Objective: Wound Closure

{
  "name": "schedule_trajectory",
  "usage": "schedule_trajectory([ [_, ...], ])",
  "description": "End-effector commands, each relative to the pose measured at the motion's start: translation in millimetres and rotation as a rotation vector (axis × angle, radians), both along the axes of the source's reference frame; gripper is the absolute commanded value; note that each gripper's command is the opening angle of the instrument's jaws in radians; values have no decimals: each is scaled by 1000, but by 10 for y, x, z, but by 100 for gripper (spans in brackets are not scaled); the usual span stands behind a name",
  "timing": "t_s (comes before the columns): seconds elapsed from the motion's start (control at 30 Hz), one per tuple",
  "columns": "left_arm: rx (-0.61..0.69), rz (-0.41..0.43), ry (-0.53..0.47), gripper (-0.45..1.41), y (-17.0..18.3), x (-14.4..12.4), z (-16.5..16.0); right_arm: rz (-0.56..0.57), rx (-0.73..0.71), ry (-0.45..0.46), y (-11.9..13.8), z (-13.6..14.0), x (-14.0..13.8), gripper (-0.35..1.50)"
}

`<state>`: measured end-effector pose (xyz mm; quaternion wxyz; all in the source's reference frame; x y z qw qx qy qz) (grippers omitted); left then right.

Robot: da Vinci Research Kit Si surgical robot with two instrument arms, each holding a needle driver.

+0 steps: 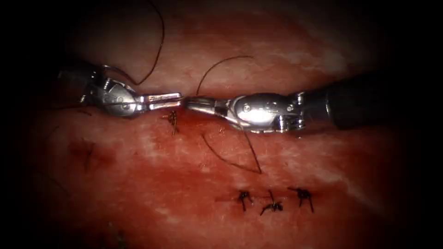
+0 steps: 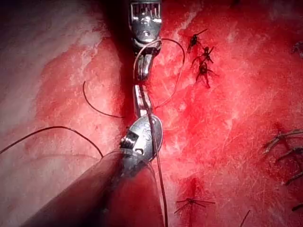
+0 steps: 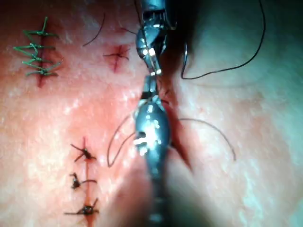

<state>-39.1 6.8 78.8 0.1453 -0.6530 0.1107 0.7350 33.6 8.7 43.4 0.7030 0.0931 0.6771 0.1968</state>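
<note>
Jaws: left tool [image 1: 166,99] closed on thread [image 1: 221,62], right tool [image 1: 197,103] closed on the same thread | Axis: two tools laid horizontally, tip to tip, at frame centre | Thread: arced upward from the tips | Count: one knot [image 1: 173,120] just below left tips; three knots [image 1: 272,206] in a row on tissue [image 1: 323,152], lower centre-right.

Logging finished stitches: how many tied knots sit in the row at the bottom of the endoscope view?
3, side by side on the tissue: left knot, middle knot, right knot. A separate knot lies below the tool tips; darkness may hide others.
</note>
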Motion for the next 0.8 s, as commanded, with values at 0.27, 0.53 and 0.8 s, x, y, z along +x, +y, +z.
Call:
schedule_trajectory([
  [0.27,22,8,11,-45,-24,-15,4,110,38,-25,-6,6,17,24],
  [0.53,50,58,-2,-45,-63,-37,-31,193,47,-133,-3,13,20,94],
  [0.8,62,68,-12,-45,-52,-34,-86,23,53,-253,-22,37,22,110],
])
